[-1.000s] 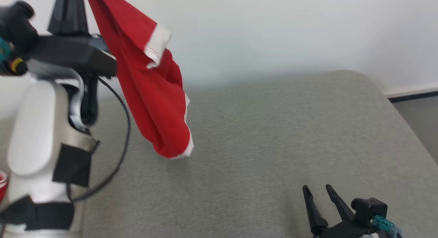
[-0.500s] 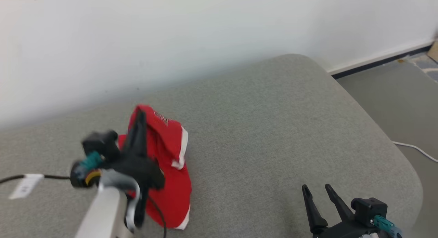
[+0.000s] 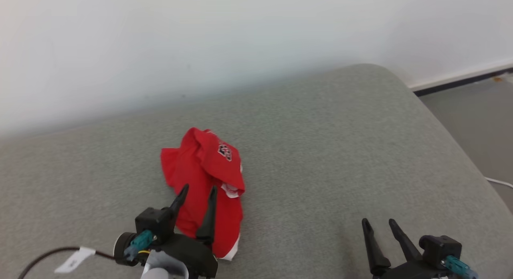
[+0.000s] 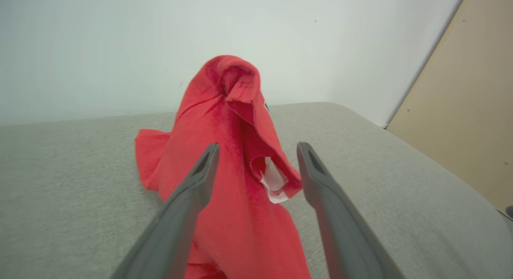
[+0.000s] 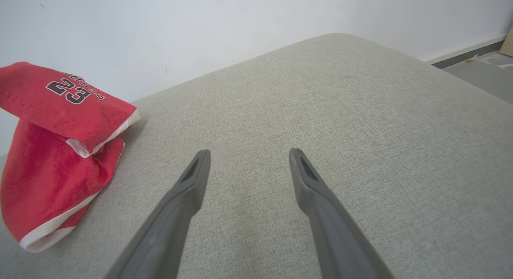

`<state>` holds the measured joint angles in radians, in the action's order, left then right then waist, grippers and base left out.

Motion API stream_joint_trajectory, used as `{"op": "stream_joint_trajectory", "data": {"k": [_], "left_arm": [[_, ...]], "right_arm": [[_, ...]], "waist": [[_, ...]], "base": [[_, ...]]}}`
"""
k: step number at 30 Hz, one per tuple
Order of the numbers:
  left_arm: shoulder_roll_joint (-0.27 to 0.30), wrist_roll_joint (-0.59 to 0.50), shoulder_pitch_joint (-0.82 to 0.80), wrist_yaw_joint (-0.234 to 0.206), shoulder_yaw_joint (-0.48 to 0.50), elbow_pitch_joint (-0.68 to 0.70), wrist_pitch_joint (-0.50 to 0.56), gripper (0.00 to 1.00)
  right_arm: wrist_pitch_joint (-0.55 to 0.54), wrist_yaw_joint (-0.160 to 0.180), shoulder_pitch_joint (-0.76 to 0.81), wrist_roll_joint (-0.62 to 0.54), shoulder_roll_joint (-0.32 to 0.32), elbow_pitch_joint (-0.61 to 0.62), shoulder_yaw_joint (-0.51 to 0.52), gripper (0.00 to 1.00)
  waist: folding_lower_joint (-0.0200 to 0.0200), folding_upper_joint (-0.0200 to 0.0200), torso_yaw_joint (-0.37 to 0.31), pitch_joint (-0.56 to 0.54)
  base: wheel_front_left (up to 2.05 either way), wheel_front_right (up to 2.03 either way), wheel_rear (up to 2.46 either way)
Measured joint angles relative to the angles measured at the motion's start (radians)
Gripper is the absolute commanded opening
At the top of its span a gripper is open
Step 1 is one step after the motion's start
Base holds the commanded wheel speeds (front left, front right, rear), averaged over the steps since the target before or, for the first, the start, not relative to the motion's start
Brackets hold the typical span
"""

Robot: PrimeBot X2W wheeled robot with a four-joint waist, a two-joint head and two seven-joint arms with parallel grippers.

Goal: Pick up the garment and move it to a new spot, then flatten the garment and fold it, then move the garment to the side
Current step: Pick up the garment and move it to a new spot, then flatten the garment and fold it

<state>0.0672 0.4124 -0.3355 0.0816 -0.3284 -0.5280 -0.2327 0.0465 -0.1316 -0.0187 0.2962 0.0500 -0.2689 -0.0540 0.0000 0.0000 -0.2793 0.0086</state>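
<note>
The garment (image 3: 204,178) is a red jersey with white trim and a black number, lying crumpled in a heap on the grey cushioned surface (image 3: 320,150). My left gripper (image 3: 198,191) hovers over its near end with its fingers spread wide and nothing pinched between them. In the left wrist view the garment (image 4: 236,150) rises in a peak between and beyond the open fingers (image 4: 200,174). My right gripper (image 3: 378,223) stands open at the lower right, well apart from the cloth. The right wrist view shows the garment (image 5: 56,150) at far left.
A white wall (image 3: 240,38) backs the grey surface, whose rounded right edge drops to a grey floor (image 3: 481,122) with a dark baseboard. A black cable with a white tag (image 3: 72,259) trails from the left wrist. A tan panel (image 4: 473,110) stands off to one side.
The left arm came down from holding the garment aloft, laid it on the surface and opened its fingers, releasing it. The head camera shifted. The right gripper shifted slightly.
</note>
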Motion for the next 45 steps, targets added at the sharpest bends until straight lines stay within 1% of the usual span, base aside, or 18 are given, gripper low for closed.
{"op": "stream_joint_trajectory", "data": {"k": [4,6,8,11,15,18,21,23,26,32,37,45], "left_arm": [[0.030,-0.065,0.065,-0.024,0.008,0.123,-0.027,1.00],[0.034,-0.092,0.113,-0.039,0.046,0.232,-0.030,1.00],[0.038,-0.121,0.167,-0.040,0.076,0.314,-0.030,1.00],[0.037,-0.140,0.267,-0.046,0.146,0.409,-0.030,1.00],[0.023,-0.152,0.369,-0.036,0.227,0.479,-0.030,1.00],[0.007,-0.149,0.421,-0.019,0.269,0.496,-0.030,1.00],[-0.001,-0.149,0.452,0.003,0.275,0.487,-0.030,1.00],[0.000,-0.174,0.470,0.013,0.272,0.463,-0.030,1.00],[0.003,-0.191,0.489,0.018,0.278,0.430,-0.030,1.00],[0.003,-0.200,0.501,0.033,0.296,0.407,-0.030,1.00],[-0.003,-0.200,0.499,0.035,0.293,0.403,-0.030,1.00],[-0.007,-0.193,0.499,0.042,0.296,0.386,-0.030,1.00]], "right_arm": [[0.050,0.000,0.002,0.008,0.000,0.003,0.027,1.00],[0.077,0.000,0.002,0.014,0.000,0.000,0.033,1.00],[0.103,0.000,0.000,0.022,-0.001,-0.004,0.037,1.00],[0.133,0.000,-0.001,0.021,0.000,-0.016,0.050,1.00],[0.148,0.000,0.001,0.004,-0.001,-0.033,0.053,1.00],[0.150,0.000,0.005,-0.003,-0.001,-0.038,0.058,1.00],[0.165,0.000,0.021,0.000,0.000,-0.041,0.056,1.00],[0.167,0.000,0.037,-0.011,-0.001,-0.054,0.055,1.00],[0.169,0.000,0.053,-0.016,-0.001,-0.071,0.057,1.00],[0.156,0.000,0.064,-0.034,-0.001,-0.096,0.068,1.00],[0.147,0.000,0.065,-0.034,-0.001,-0.097,0.063,1.00],[0.138,0.000,0.063,-0.032,-0.001,-0.096,0.047,1.00]], "waist": [[0.0000,0.0000,0.051,-0.006],[0.0000,0.0000,0.077,-0.010],[-0.0001,0.0000,0.104,-0.014],[0.0000,0.0000,0.142,-0.020],[-0.0001,0.0000,0.186,-0.032],[-0.0001,0.0000,0.216,-0.041],[-0.0001,-0.0001,0.245,-0.052],[-0.0001,0.0000,0.264,-0.059],[-0.0001,0.0000,0.287,-0.070],[-0.0001,-0.0001,0.317,-0.086],[-0.0001,-0.0001,0.329,-0.090],[-0.0001,0.0000,0.315,-0.094]], "base": [[0.00,0.00,0.00],[0.00,0.00,0.00],[0.00,0.00,0.00],[0.00,0.00,0.00],[0.00,0.00,0.00],[0.00,0.00,0.00],[0.00,0.00,0.00],[0.00,0.00,0.00],[0.00,0.00,0.00],[0.00,0.00,0.00],[0.00,0.00,0.00],[0.00,0.00,0.00]]}}
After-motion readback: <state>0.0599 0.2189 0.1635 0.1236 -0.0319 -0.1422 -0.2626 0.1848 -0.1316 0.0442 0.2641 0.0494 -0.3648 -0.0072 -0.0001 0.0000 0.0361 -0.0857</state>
